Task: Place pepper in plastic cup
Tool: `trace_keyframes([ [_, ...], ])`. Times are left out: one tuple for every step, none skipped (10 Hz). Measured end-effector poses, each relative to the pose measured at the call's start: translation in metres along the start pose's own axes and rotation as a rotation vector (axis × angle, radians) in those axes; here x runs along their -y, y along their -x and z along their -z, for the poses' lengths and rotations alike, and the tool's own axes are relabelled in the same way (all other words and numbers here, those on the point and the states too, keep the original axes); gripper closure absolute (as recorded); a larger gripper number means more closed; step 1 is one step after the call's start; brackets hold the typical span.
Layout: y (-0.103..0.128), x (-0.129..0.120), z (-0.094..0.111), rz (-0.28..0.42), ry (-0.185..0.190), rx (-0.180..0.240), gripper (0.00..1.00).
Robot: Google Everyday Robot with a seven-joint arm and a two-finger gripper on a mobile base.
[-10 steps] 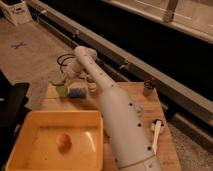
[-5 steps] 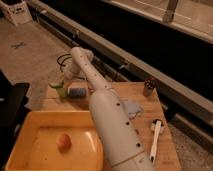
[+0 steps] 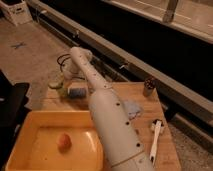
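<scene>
Since the gripper (image 3: 69, 75) sits at the end of the white arm (image 3: 107, 117), just behind the blue sponge (image 3: 77, 90) at the far left of the wooden table (image 3: 142, 117), and its business end is turned away, I cannot tell whether it is carrying anything, though it is partly open. The pepper cannot be made out anywhere. It may be in the gripper or hidden behind the wrist, so its place is unknown. A pale green shape just left of the sponge looks like the plastic cup (image 3: 56, 83), close to the table's edge.

Risks, as judgement:
- The cup looks light and is near the edge left of the sponge. A nudge from the wrist on the way down could tip it or push it off the table.
- If the pepper is held, letting go off-centre or too high could bounce it off the rim onto the table or floor.
- If the pepper is long for the cup, it may lean out and topple the cup.
- The sponge is just beside the drop zone and could be clipped and dragged into the cup.

Well right of the sponge stand a dark metal cup (image 3: 148, 86) and a white brush (image 3: 156, 140). The yellow tray (image 3: 30, 125) lies in front of the sponge. None of these is likely to be in the way.
</scene>
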Motion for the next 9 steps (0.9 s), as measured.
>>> trace_keyframes([
  [0.0003,-0.0009,-0.0007,0.0,0.007,0.002,0.39],
  [0.0004,-0.0004,-0.0018,0.0,0.01,0.003,0.27],
  [0.0005,-0.0015,-0.0024,0.001,0.016,0.004,0.22],
  [0.0014,-0.0015,-0.0029,0.003,0.019,0.005,0.22],
  [0.0018,-0.0018,-0.0035,0.004,0.02,0.005,0.22],
  [0.0025,-0.0017,-0.0033,0.006,0.021,0.004,0.22],
  [0.0022,-0.002,-0.0031,0.006,0.021,0.004,0.22],
  [0.002,-0.0018,-0.0022,0.006,0.019,0.003,0.22],
  [0.0022,-0.0014,-0.0008,0.006,0.016,0.003,0.22],
])
